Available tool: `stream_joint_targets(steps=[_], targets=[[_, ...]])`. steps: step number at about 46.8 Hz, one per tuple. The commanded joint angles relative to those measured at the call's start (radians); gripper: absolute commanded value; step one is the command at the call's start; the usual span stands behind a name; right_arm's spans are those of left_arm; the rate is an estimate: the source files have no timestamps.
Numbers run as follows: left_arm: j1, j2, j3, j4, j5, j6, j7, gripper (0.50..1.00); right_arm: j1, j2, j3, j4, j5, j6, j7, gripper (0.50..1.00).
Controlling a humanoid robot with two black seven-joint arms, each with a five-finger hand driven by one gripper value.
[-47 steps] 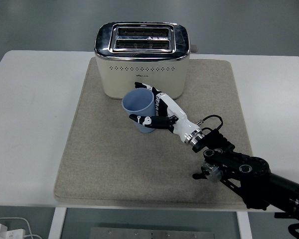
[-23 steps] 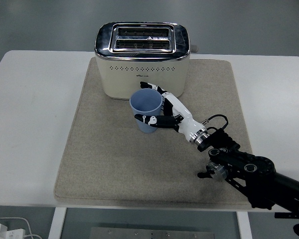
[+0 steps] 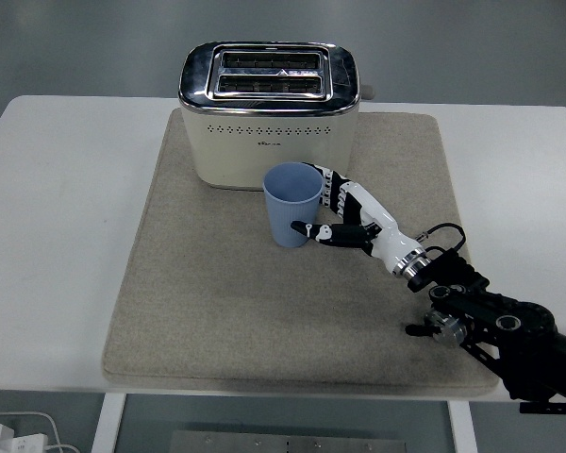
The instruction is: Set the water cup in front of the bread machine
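Note:
The light blue water cup (image 3: pixel 291 209) stands upright on the beige mat (image 3: pixel 198 283), just in front of the cream and chrome bread machine (image 3: pixel 269 113), slightly right of its middle. My right hand (image 3: pixel 317 202) comes in from the lower right and is wrapped around the cup's right side. Its thumb lies across the cup's front and its fingers (image 3: pixel 332 185) curl behind it. The cup's base looks to be at mat level. The left arm is out of view.
The mat covers most of the white table (image 3: pixel 57 189). My black right forearm (image 3: pixel 495 326) lies over the mat's front right corner. White cables show on the floor at the lower left (image 3: pixel 9 436).
My right hand has carried the cup to the right along the front of the bread machine, and the cup has come upright. The forearm has drawn back toward the right.

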Motion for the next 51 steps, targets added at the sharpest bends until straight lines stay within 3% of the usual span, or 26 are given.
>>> stream_joint_targets(steps=[1,32,51], targets=[[0.002,0.000,0.000,0.000,0.000,0.000,0.000,1.000,-0.004,-0.016,0.003,0.005,0.000,0.015,0.000,0.926],[0.002,0.000,0.000,0.000,0.000,0.000,0.000,1.000,-0.011,-0.154,0.006,0.010,0.000,0.066,0.000,0.926],[0.002,0.000,0.000,-0.001,0.000,0.000,0.000,1.000,-0.028,-0.250,0.124,0.005,0.018,0.132,0.000,0.928]])
